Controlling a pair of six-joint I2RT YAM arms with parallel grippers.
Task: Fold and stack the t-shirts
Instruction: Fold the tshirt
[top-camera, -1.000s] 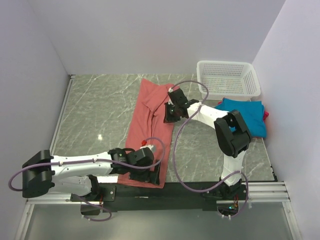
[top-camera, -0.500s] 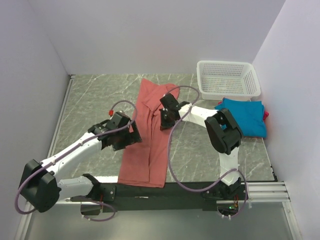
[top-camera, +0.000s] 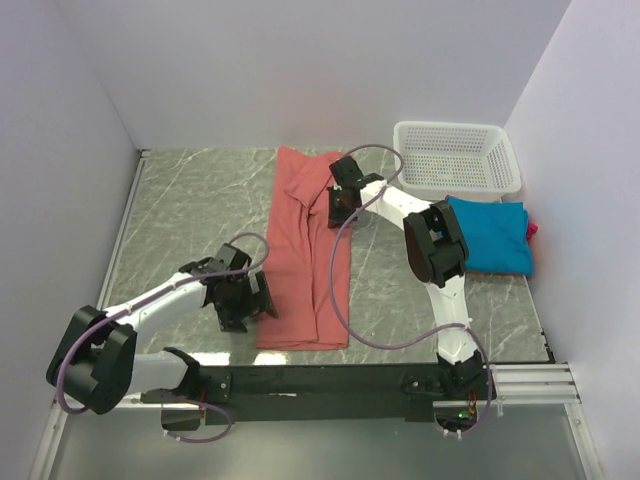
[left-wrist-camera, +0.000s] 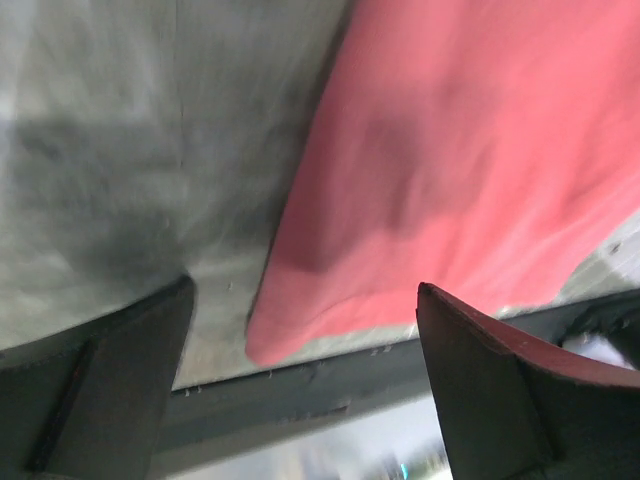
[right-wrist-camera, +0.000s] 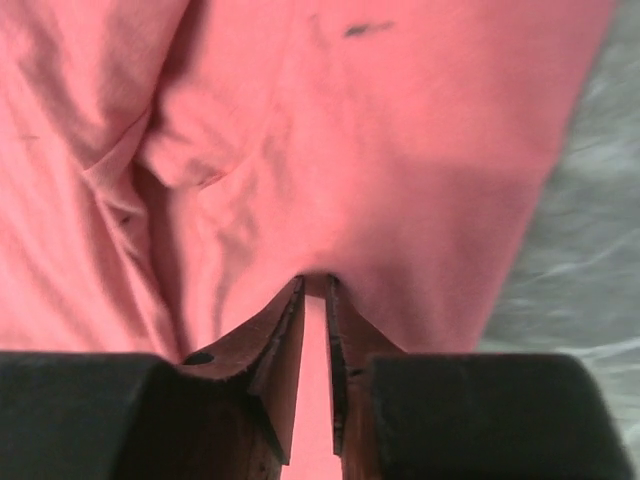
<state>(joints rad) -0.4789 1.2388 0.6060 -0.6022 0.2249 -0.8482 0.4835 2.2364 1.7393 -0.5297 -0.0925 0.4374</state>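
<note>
The salmon-red t-shirt (top-camera: 300, 260) is laid as a narrow strip from the far edge to the near edge, and the crosswise folds are judged not yet done. The nearly closed right gripper (right-wrist-camera: 315, 290) is at its right part. The left gripper (left-wrist-camera: 305, 288) is spread wide and empty beside its near left corner. The teal-blue t-shirt (top-camera: 490, 235) is folded at the right edge, and stacking remains.

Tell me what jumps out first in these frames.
The salmon-red t-shirt stands out first, folded into a long strip down the middle of the table. The right pincer is at its right part, while the left pincer hangs wide open by its near left corner. A teal-blue t-shirt lies folded at the right, just in front of the white basket.
</note>
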